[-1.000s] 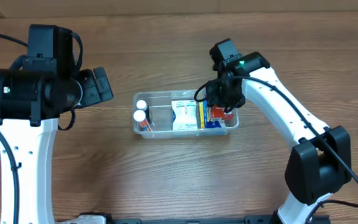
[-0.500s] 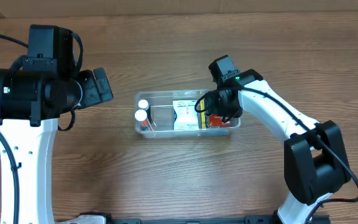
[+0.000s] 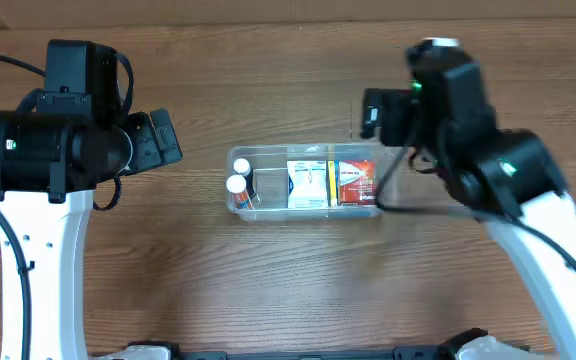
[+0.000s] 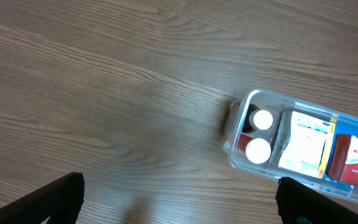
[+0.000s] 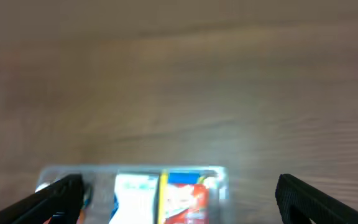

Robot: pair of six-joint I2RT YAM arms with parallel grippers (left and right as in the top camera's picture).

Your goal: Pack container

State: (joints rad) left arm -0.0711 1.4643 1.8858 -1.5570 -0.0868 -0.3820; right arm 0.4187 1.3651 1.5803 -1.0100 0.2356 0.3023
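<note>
The clear container (image 3: 268,152) lies at the table's middle. It holds two white-capped bottles (image 3: 238,176) at its left end, a white packet (image 3: 308,184) in the middle and a red packet (image 3: 356,182) at the right. My right gripper (image 3: 376,115) is raised high above and behind the container's right end. In the right wrist view it is open and empty (image 5: 185,205), with the blurred container (image 5: 222,180) below. My left gripper (image 3: 163,140) hovers left of the container. It is open and empty (image 4: 179,205), with the container (image 4: 232,143) ahead to its right.
Wooden table (image 3: 288,280) all round the container. The left arm's body (image 3: 48,150) stands at the left, the right arm's body (image 3: 508,180) at the right.
My right gripper has lifted out of the container's right end and drawn back up and to the right, leaving the red packet inside. The container has shifted slightly right. The left arm has not moved.
</note>
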